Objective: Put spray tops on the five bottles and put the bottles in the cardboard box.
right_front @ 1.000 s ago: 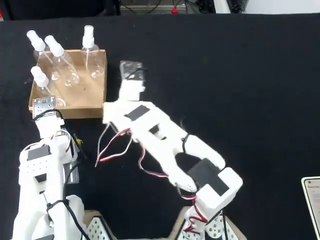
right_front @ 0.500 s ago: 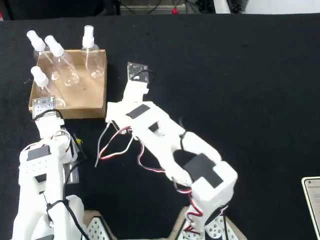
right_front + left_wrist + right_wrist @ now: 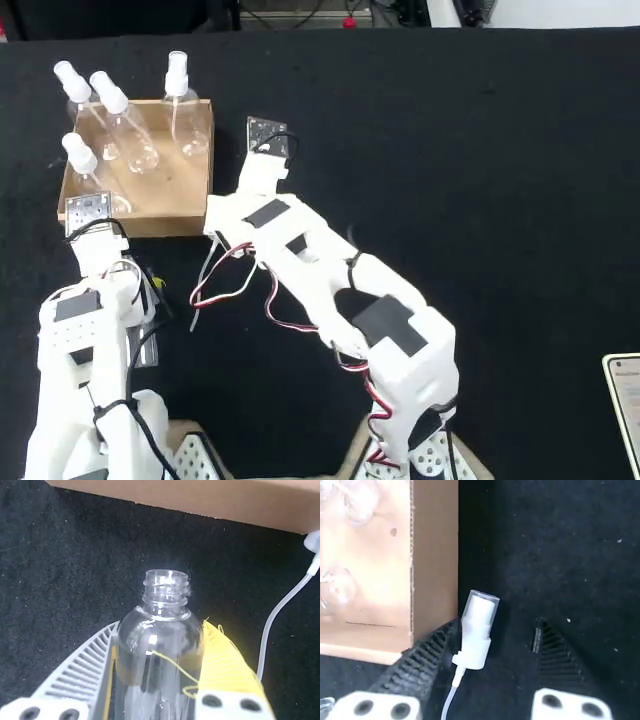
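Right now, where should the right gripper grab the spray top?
Grip the spray top across its white body, between cap and collar, not the tube. It lies beside the box, lengthwise inside the open right gripper, so come from the tube end.

Readable text: none in any view.
Brown cardboard box (image 3: 432, 555): a thin dark line low on one face in the right wrist view, too small to tell whether it is print.
White flat card (image 3: 626, 392): lies at the table's edge in the high view and carries faint grey marks, too small to read.
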